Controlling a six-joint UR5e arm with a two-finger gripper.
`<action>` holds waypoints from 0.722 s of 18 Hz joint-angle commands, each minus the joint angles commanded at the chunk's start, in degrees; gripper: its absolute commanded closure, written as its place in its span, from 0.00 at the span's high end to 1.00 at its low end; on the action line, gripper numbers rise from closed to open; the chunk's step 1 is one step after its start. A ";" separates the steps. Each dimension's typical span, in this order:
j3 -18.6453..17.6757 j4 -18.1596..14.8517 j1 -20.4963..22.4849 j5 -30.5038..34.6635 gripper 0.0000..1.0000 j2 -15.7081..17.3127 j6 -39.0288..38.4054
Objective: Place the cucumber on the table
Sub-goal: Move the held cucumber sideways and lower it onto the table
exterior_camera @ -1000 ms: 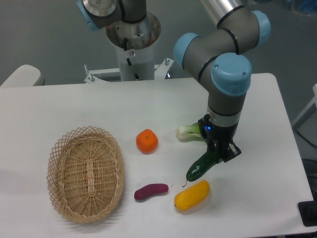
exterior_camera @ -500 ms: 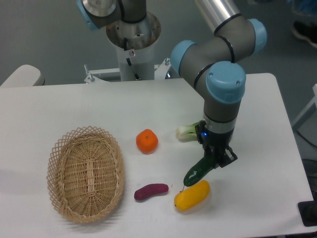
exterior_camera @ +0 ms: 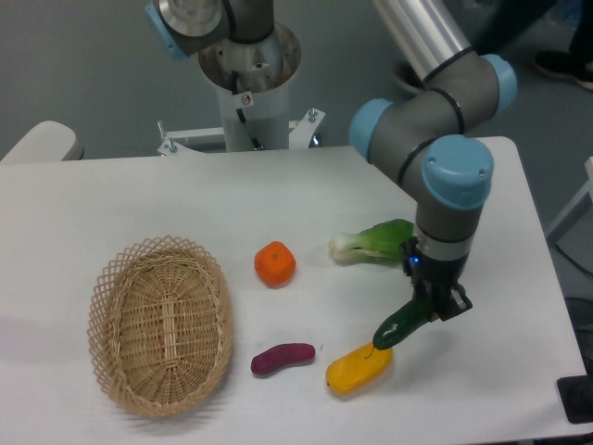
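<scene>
The dark green cucumber (exterior_camera: 400,325) hangs tilted from my gripper (exterior_camera: 434,306), its stem tip pointing down-left just above the right end of the yellow vegetable (exterior_camera: 359,367). The gripper is shut on the cucumber's upper end and points down over the front right part of the white table (exterior_camera: 120,199). I cannot tell whether the cucumber's tip touches the table or the yellow vegetable.
A leafy bok choy (exterior_camera: 372,240) lies just behind the gripper. An orange (exterior_camera: 275,263) sits mid-table, a small purple piece (exterior_camera: 283,358) in front of it. An oval wicker basket (exterior_camera: 159,323) stands at the front left. The table's right edge is close to the arm.
The gripper with the cucumber first shifted slightly left, then moved right and a little toward the front. The bok choy, earlier partly covered by the arm, now mostly shows.
</scene>
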 joint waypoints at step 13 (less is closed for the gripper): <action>-5.36 0.35 1.59 -0.18 0.25 -1.85 7.69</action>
